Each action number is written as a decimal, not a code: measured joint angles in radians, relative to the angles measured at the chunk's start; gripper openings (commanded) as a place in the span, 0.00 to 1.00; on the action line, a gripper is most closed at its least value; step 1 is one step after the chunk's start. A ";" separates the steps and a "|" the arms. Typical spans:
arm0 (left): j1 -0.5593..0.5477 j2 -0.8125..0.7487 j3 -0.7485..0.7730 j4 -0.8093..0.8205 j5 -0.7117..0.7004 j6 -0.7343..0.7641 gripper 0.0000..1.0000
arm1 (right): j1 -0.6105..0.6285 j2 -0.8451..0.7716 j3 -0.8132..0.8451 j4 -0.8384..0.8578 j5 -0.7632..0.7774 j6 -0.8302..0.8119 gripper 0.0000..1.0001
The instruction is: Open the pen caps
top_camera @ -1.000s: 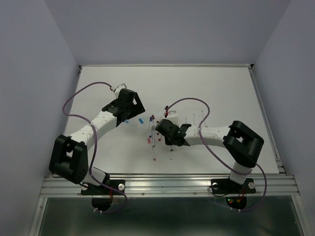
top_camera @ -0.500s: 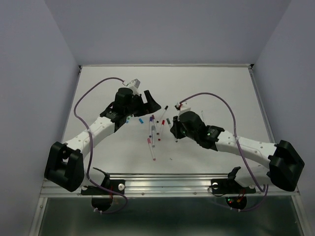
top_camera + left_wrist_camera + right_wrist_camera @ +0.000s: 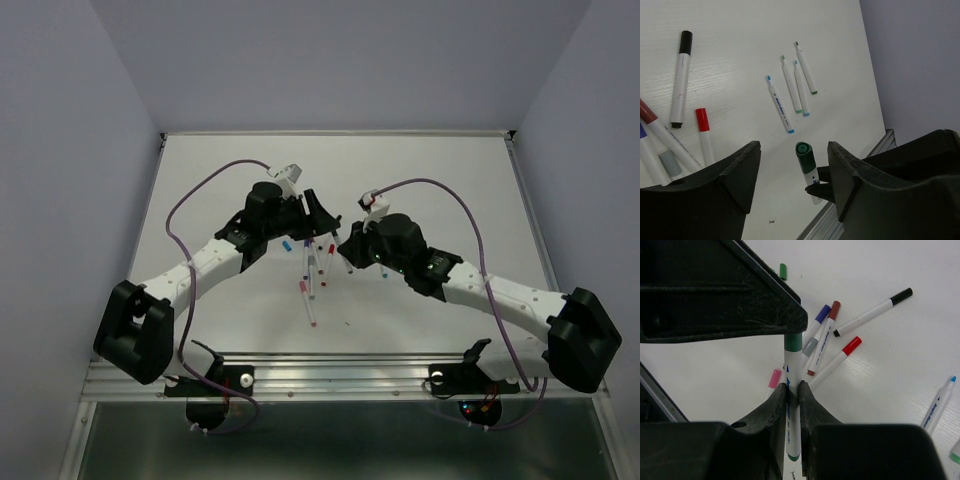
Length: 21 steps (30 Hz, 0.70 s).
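Note:
My right gripper [image 3: 792,386] is shut on the white barrel of a green-capped pen [image 3: 792,410] and holds it above the table. Its green cap [image 3: 804,156] sticks out between the two fingers of my left gripper [image 3: 794,148], which is open and not touching it. In the right wrist view the cap [image 3: 793,342] is partly hidden behind a left finger. From above, the left gripper [image 3: 325,213] and right gripper [image 3: 347,246] meet over the pile of pens [image 3: 312,278]. Capped pens lie below: purple [image 3: 822,314], red [image 3: 852,344], black [image 3: 901,296], pink [image 3: 775,377].
Several uncapped pens [image 3: 790,85] lie side by side on the white table. A loose green cap [image 3: 783,271] and a loose blue cap [image 3: 287,243] lie apart. The metal rail [image 3: 840,222] marks the table's near edge.
The right gripper has risen with the green-capped pen. The left gripper has swung right, and its open fingers now stand either side of the pen's cap.

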 measured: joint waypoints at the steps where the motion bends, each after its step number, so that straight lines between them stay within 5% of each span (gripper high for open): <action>1: -0.002 0.002 0.000 0.002 0.000 -0.001 0.63 | -0.002 0.008 0.005 0.003 -0.003 0.000 0.01; 5: -0.010 0.017 0.000 0.007 0.002 -0.011 0.50 | -0.008 0.037 0.018 0.013 -0.016 -0.002 0.01; 11: -0.010 0.040 0.000 0.027 0.005 -0.034 0.12 | -0.014 0.059 0.031 0.023 -0.031 -0.003 0.01; 14: -0.015 0.050 0.001 0.045 0.007 -0.042 0.01 | -0.020 0.072 0.031 0.024 -0.036 -0.003 0.01; 21: -0.015 0.066 0.001 0.034 -0.013 -0.067 0.00 | -0.040 0.101 0.032 0.026 -0.165 -0.027 0.01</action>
